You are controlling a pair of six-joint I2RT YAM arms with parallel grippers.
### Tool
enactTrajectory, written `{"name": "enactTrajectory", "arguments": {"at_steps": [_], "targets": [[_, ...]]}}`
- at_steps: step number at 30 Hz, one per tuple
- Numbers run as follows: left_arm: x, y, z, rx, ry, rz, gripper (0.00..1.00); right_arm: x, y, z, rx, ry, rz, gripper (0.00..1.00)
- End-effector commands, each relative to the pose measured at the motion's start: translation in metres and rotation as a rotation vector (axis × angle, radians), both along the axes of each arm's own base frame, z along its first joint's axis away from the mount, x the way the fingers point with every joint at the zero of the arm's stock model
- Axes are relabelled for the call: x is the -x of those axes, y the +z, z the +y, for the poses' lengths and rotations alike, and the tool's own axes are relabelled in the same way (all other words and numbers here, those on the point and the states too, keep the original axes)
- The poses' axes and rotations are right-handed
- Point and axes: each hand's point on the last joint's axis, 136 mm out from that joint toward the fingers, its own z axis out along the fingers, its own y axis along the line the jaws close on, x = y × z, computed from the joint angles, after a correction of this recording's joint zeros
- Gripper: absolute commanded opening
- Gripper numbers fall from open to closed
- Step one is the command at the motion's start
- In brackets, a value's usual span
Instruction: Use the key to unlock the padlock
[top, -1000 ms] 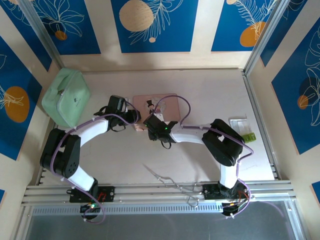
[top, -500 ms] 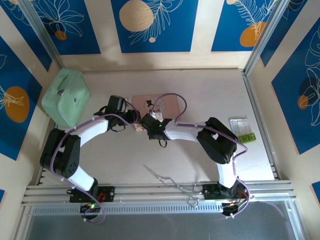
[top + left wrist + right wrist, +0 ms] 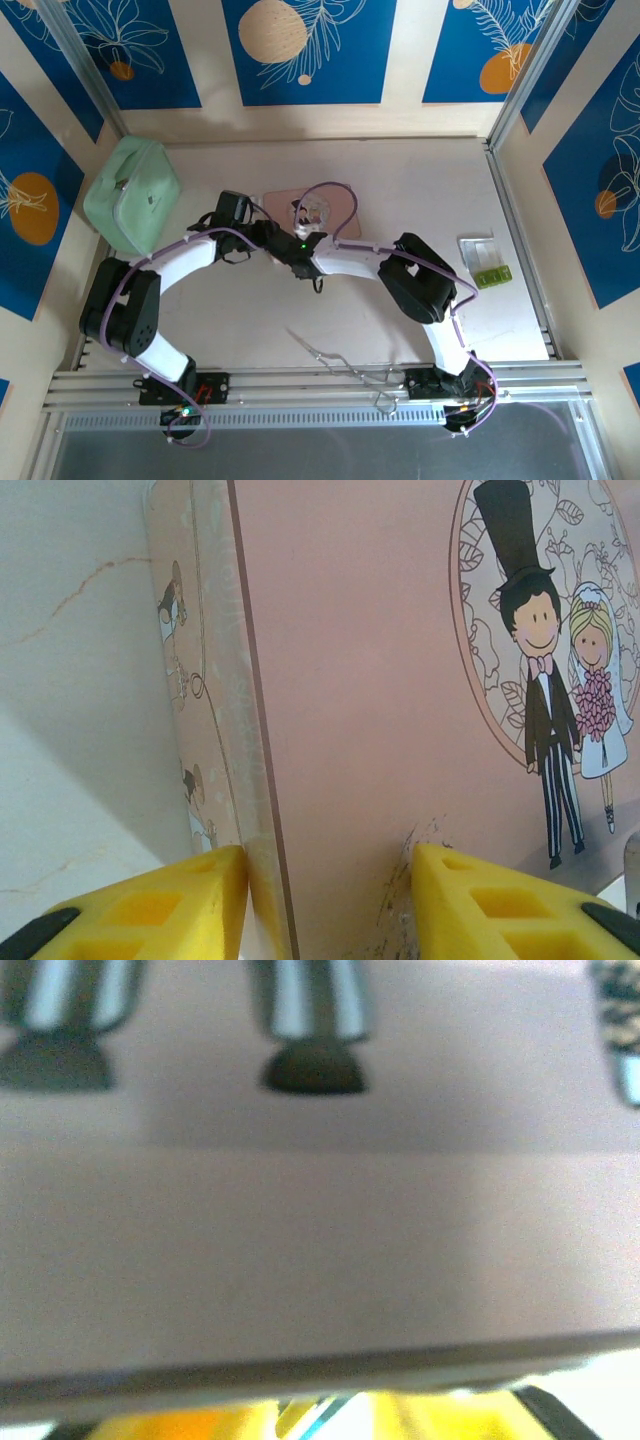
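Top external: pale table [image 3: 420, 180], blue leaf-print wall panels [image 3: 300, 50], green pouch [image 3: 130, 195] far-left.

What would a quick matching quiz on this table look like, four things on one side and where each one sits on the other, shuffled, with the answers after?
Things:
1. pink box
2. mint green pouch
3. thin silvery tool
4. small green item

Places:
A. near edge of the table, between the arm bases
B. right side, by the rail
C. middle, its edge between the left gripper's yellow fingers
D. far left corner

Pairs: 1-C, 2-D, 3-A, 4-B.
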Motion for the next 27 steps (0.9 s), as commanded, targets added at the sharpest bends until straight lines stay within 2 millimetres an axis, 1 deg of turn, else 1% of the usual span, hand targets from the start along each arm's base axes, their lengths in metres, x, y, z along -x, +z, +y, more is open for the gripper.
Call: {"name": "enactTrajectory", "arguments": {"at_steps": [1, 3, 4, 6, 7, 8, 10, 12, 14, 15, 22, 27], "targets": [[0.003, 0.008, 0.007, -0.039, -0.015, -0.003, 0.46, 0.007, 0.012, 0.001, -0.003, 0.033, -0.009, 0.36], [0.003, 0.009, 0.007, -0.037, -0.016, -0.002, 0.46, 0.008, 0.022, 0.002, -0.039, 0.046, -0.028, 0.4], [0.002, 0.009, 0.007, -0.036, -0.016, -0.003, 0.46, 0.009, 0.031, 0.002, -0.07, 0.055, -0.043, 0.41], [0.002, 0.01, 0.008, -0.034, -0.015, -0.004, 0.46, 0.013, 0.042, 0.007, -0.143, 0.098, -0.065, 0.41], [0.002, 0.011, 0.008, -0.033, -0.014, -0.006, 0.46, 0.015, 0.049, 0.009, -0.189, 0.119, -0.084, 0.4], [0.002, 0.011, 0.008, -0.032, -0.014, -0.005, 0.46, 0.018, 0.055, 0.01, -0.234, 0.144, -0.098, 0.36], [0.002, 0.011, 0.009, -0.033, -0.014, -0.006, 0.46, 0.022, 0.06, 0.011, -0.309, 0.179, -0.111, 0.3], [0.001, 0.01, 0.009, -0.034, -0.014, -0.007, 0.46, 0.02, 0.057, 0.007, -0.358, 0.176, -0.088, 0.21], [0.001, 0.009, 0.009, -0.034, -0.012, -0.003, 0.46, 0.016, 0.048, 0.004, -0.386, 0.17, -0.044, 0.1], [0.001, 0.009, 0.009, -0.033, -0.012, -0.004, 0.45, 0.015, 0.044, 0.005, -0.399, 0.176, -0.031, 0.07], [0.0, 0.01, 0.009, -0.026, -0.009, -0.004, 0.45, 0.008, 0.026, 0.004, -0.412, 0.16, 0.01, 0.01], [-0.001, 0.01, 0.008, -0.03, -0.013, -0.003, 0.45, 0.006, 0.015, 0.005, -0.392, 0.151, 0.024, 0.0]]}}
